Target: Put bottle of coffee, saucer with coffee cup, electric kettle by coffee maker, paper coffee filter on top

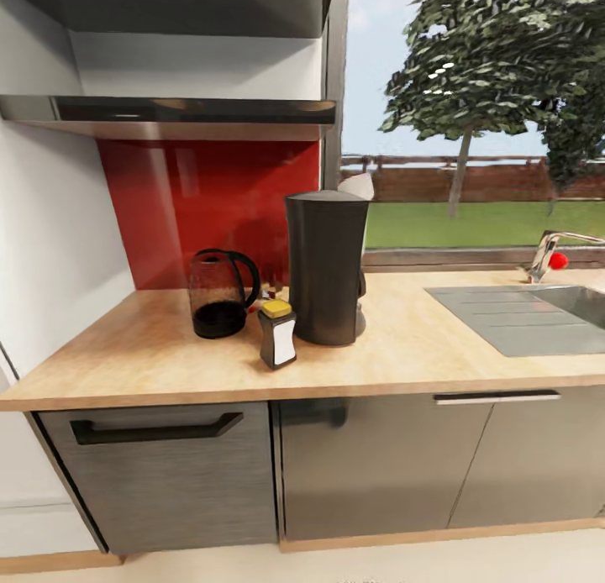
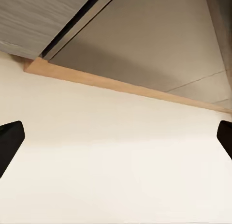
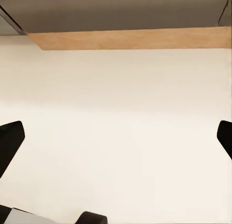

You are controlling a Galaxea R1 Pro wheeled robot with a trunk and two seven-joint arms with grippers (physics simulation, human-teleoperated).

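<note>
- Head view: your coffee maker (image 1: 326, 265) stands upright on the tabletop (image 1: 403, 348), backed by the red splashback (image 1: 210, 196) and the window edge.
- A white bit of paper, likely the paper coffee filter (image 1: 360, 185), peeks up behind the machine's top; you cannot tell whether it rests on it.
- The electric kettle (image 1: 220, 293) sits just beside the coffee maker, on the side toward the white wall, handle turned toward the machine.
- The bottle of coffee (image 1: 277, 333) stands in front, between kettle and machine, near the tabletop's front edge, very close to the machine's base.
- Something small shows behind the bottle, between kettle and machine; it is too hidden for you to name.
- The steel sink (image 1: 538, 314) and its tap (image 1: 550, 254) lie well off to the other side.
- Left wrist view: your left claw (image 2: 116, 141) has its dark fingertips (image 2: 9, 139) wide apart with nothing between them; ahead of it are pale floor (image 2: 116, 175), a wooden plinth strip (image 2: 121, 86) and grey cabinet fronts (image 2: 145, 45).
- Right wrist view: your right claw (image 3: 116, 141) is likewise spread and empty, over the same pale floor and plinth.
- All the task's things sit up on the tabletop, well apart from both claws, which point at the floor by the cabinet base.
</note>
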